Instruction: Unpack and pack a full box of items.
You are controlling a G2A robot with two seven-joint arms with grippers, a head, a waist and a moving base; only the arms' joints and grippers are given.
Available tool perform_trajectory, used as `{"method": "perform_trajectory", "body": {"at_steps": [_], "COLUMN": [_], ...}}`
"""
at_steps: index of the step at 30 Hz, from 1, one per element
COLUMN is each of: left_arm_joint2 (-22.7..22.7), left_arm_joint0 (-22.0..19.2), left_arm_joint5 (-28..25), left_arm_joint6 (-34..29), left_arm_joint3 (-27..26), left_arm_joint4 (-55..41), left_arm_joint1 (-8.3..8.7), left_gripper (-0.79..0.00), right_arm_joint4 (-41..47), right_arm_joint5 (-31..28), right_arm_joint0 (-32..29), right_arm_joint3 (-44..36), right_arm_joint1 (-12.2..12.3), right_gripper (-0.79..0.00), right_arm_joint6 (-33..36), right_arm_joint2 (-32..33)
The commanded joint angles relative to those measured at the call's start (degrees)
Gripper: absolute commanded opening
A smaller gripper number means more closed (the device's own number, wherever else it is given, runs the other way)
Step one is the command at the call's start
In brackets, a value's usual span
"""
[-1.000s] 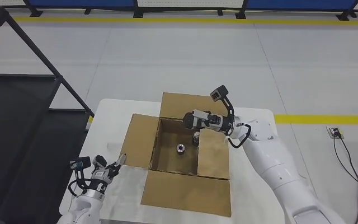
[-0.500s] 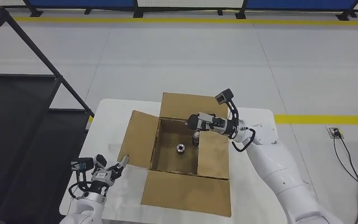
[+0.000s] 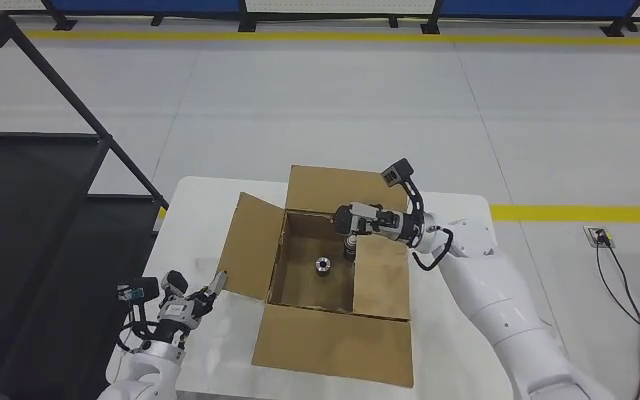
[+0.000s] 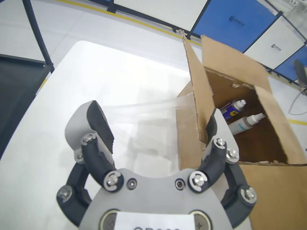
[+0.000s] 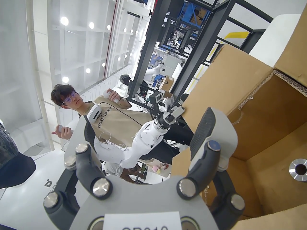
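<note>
Left gripper (image 4: 156, 110): spread wide, gripping nothing, well above the white table (image 3: 200, 210), one finger right beside the raised side flap of the cardboard box (image 3: 245, 245). Right gripper (image 5: 147, 116): likewise spread, empty, above the box's far side. Inside the box: metal ring (image 3: 322, 264), spray bottles (image 4: 233, 106).
</note>
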Motion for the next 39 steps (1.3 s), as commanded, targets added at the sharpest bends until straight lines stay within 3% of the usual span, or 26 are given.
{"method": "perform_trajectory", "body": {"at_steps": [1, 8, 13, 20, 26, 36, 39], "left_arm_joint2": [-1.21, -2.90, 2.01, 16.21, 24.12, 24.42, 25.13], "left_arm_joint0": [0.83, 4.03, 1.87, -13.47, -27.80, -28.56, -29.17], "left_arm_joint5": [-0.75, -5.04, -7.57, -4.56, -2.27, -2.48, -2.93], "left_arm_joint6": [0.85, -0.64, -7.66, -19.61, -31.00, -31.91, -32.59], "left_arm_joint3": [-3.50, -16.23, -19.03, -8.12, 6.50, 7.36, 9.93], "left_arm_joint4": [-0.18, -1.28, 1.60, -1.13, -13.94, -14.82, -18.62], "left_arm_joint1": [0.05, 0.22, 0.44, -0.44, -1.98, -2.04, -2.27], "left_gripper": [0.000, 0.000, 0.000, 0.000, 0.000, 0.000, 0.000], "right_arm_joint4": [0.11, -7.10, -12.49, -10.60, -10.25, -10.25, -9.51], "right_arm_joint5": [-0.07, -4.01, -9.33, -14.07, -15.73, -15.73, -14.40], "right_arm_joint0": [-0.04, -3.55, -11.87, -24.93, -32.82, -32.82, -33.17], "right_arm_joint3": [-0.06, -6.00, -15.67, -24.78, -27.68, -27.68, -28.69], "right_arm_joint1": [0.01, 1.80, 5.10, 9.40, 11.81, 11.81, 11.80], "right_gripper": [0.000, 0.000, 0.000, 0.000, 0.000, 0.000, 0.000], "right_arm_joint6": [-0.07, -4.00, -9.31, -14.06, -15.72, -15.72, -17.38], "right_arm_joint2": [0.01, 1.46, 6.83, 17.91, 25.19, 25.19, 25.23]}}
